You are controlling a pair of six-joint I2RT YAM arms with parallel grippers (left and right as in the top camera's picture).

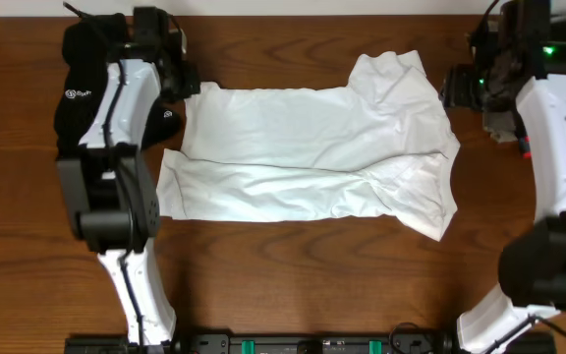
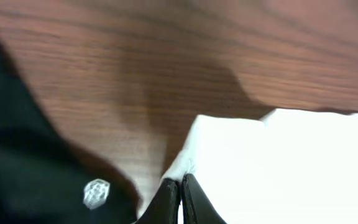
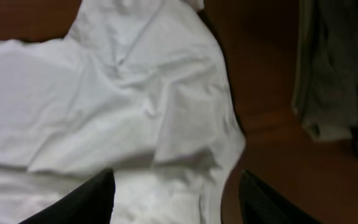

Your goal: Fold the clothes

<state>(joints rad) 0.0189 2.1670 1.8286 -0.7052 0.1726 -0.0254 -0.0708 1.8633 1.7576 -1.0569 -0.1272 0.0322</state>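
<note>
Overhead view: a white T-shirt (image 1: 312,147) lies spread across the middle of a dark wooden worktop (image 1: 293,275). Its hem is to the left and its sleeves to the right (a long crease runs along its length). At the shirt's far-left corner, the left fingers (image 2: 169,202) are pressed together, pinching the fabric edge beside a black garment (image 2: 17,149) with a small white logo. Over the sleeve end, the right fingers (image 3: 89,202) stand apart, holding nothing. A grey garment (image 3: 328,68) lies nearby.

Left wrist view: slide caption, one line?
Left fingers pinched shut on a corner of the white T-shirt, black garment beside it, wooden table beneath.
</note>
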